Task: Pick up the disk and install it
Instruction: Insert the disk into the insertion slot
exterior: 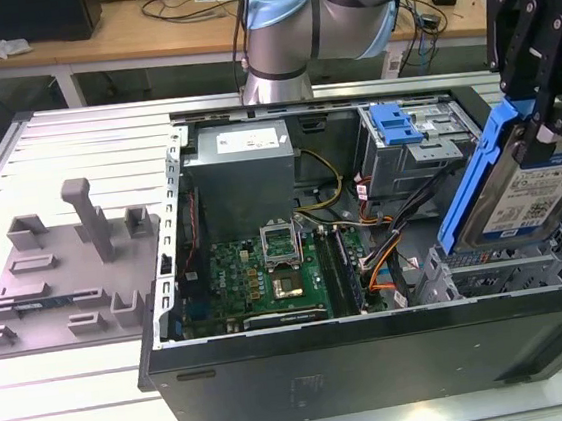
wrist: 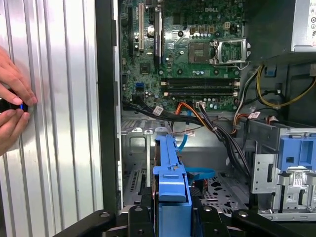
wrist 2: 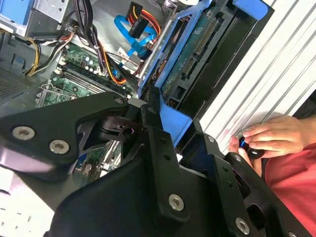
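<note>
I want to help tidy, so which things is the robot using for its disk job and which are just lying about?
For the job: the disk, held by the gripper; the open computer case; the metal drive cage beneath the disk.

Just lying about: the grey plastic fixture beside the case; a person's hands over the ribbed table.

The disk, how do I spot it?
Find the open computer case. Over its end at the exterior view's right, the claw holds the disk. It is silver with a label, in a blue frame; the blue latch is plain plastic.
</note>
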